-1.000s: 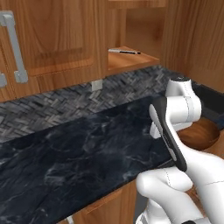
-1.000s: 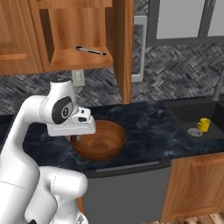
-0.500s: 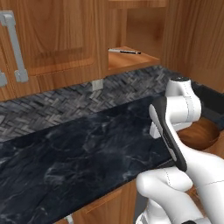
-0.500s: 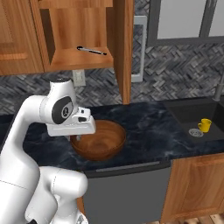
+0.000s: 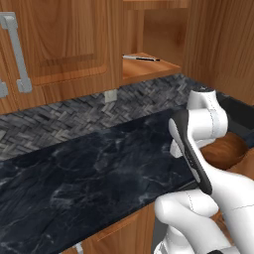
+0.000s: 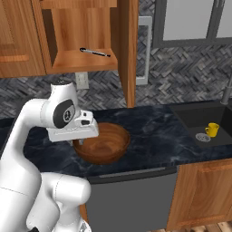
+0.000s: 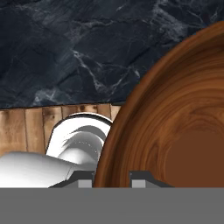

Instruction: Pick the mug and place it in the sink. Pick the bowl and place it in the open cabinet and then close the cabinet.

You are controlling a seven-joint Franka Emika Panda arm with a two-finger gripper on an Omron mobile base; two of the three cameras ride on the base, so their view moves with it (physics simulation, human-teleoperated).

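Claw on the bowl's rim

I see my claw (image 7: 113, 177) clamped across the rim of the bowl (image 7: 175, 127), still resting on the counter (image 7: 65, 48); the mug (image 6: 212, 130) sits in the sink (image 6: 199, 118), well apart.

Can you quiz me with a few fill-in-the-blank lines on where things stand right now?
1. The mug sits inside the ____.
2. The gripper straddles the rim of the ____.
3. The cabinet door stands ____.
4. On the cabinet shelf lies a ____.

Missing words: sink; bowl; open; pen
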